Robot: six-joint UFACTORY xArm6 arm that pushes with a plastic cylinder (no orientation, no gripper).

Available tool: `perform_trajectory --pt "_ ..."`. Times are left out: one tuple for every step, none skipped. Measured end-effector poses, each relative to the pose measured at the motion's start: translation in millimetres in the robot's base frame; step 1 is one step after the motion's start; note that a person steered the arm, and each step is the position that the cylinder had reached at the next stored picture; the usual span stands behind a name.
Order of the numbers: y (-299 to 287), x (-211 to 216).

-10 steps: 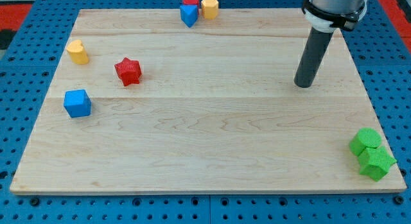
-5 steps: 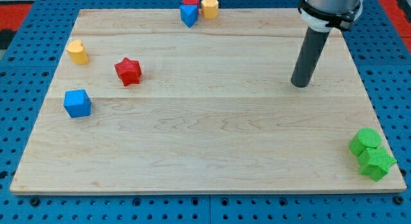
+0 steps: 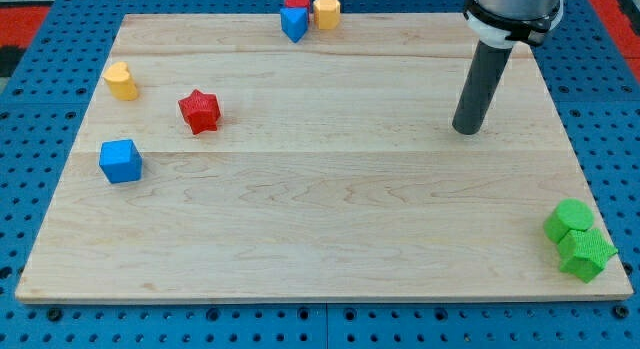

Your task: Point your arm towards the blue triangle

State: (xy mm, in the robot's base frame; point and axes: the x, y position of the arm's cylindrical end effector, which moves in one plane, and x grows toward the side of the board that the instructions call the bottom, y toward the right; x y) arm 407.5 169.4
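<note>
The blue triangle sits at the top edge of the wooden board, touching a red block above it and next to a yellow block on its right. My tip rests on the board at the view's right, far to the right of and below the blue triangle, touching no block.
A yellow block, a red star and a blue cube lie at the view's left. Two green blocks sit together at the bottom right corner.
My tip has slid slightly to the left. No block has moved.
</note>
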Motion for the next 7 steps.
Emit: perform_trajectory --pt "-1 -2" --pt "-3 -4" --pt "-8 -7" --pt "-20 -8" --pt "-48 -8" --pt "-82 -9" --pt "-110 -24"
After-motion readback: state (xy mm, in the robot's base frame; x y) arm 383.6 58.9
